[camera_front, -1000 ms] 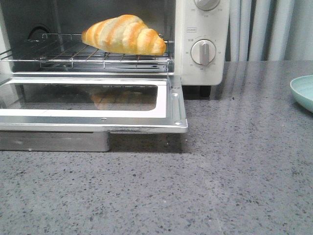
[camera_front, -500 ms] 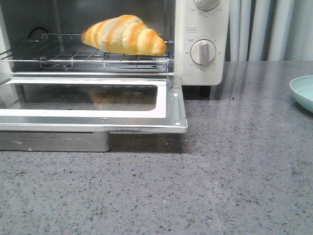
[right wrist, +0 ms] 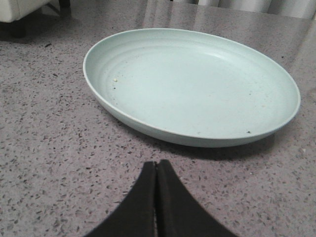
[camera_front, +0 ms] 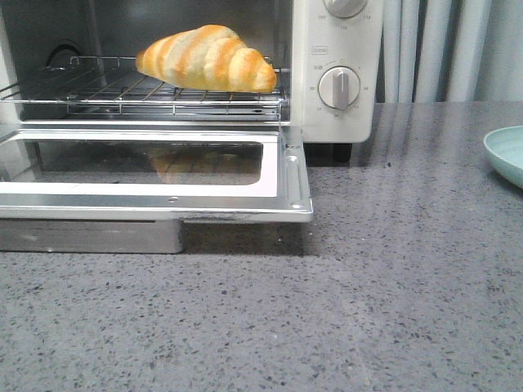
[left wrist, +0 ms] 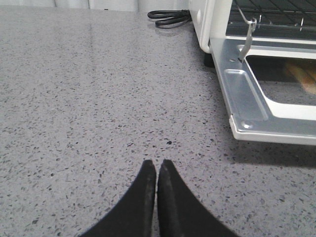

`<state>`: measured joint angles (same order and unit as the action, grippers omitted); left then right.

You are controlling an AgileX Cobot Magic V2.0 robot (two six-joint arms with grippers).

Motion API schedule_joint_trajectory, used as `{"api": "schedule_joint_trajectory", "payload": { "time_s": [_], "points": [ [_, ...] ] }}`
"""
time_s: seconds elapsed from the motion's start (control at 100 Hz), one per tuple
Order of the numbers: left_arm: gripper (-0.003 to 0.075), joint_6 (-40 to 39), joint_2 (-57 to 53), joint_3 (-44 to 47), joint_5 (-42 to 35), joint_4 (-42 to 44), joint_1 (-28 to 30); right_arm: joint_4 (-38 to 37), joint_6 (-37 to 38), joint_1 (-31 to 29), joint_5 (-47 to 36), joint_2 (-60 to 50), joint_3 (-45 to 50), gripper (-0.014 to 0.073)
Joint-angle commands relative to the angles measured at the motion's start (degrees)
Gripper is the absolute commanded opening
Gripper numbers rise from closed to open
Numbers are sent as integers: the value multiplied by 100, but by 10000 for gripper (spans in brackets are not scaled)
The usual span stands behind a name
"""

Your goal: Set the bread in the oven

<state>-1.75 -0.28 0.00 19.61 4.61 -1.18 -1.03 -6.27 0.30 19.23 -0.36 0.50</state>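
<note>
The bread [camera_front: 206, 59] lies on the wire rack [camera_front: 122, 91] inside the oven [camera_front: 327, 73], its long axis running across the mouth of the cavity, one tapered end toward the knob panel and the other toward the middle of the rack; judged from this, the placing itself looks done and what remains, if anything, is the drop-down door [camera_front: 155, 175], which hangs open and flat toward the robot with the roll mirrored faintly in its glass. Neither arm shows in the front view. The left fingers [left wrist: 157, 170] are pressed together with nothing between them, low over the bare desk [camera_front: 368, 310], and the door's near corner [left wrist: 247, 126] sits ahead of them and off to one side, near but not touching; a black power cord [left wrist: 168, 16] lies farther ahead beside the oven's wall. The right fingers [right wrist: 156, 173] are likewise closed on nothing, and straight ahead of them rests a pale green plate [right wrist: 192, 84], empty apart from a few crumbs, with only a corner of the oven visible well beyond it. So the left arm appears the nearer one to the door, and a closing move would likely have to reach under that front edge and lift it up toward the bread
</note>
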Motion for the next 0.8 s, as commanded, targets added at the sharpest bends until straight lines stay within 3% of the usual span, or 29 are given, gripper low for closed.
{"api": "schedule_joint_trajectory", "payload": {
  "time_s": [0.0,0.79],
  "points": [
    [-21,-67,-162,149,-290,57,-41,-3,-38,-16,-136,-125,81,-76],
    [-21,-67,-162,138,-354,57,-41,-3,-38,-16,-136,-125,81,-76]
  ]
}}
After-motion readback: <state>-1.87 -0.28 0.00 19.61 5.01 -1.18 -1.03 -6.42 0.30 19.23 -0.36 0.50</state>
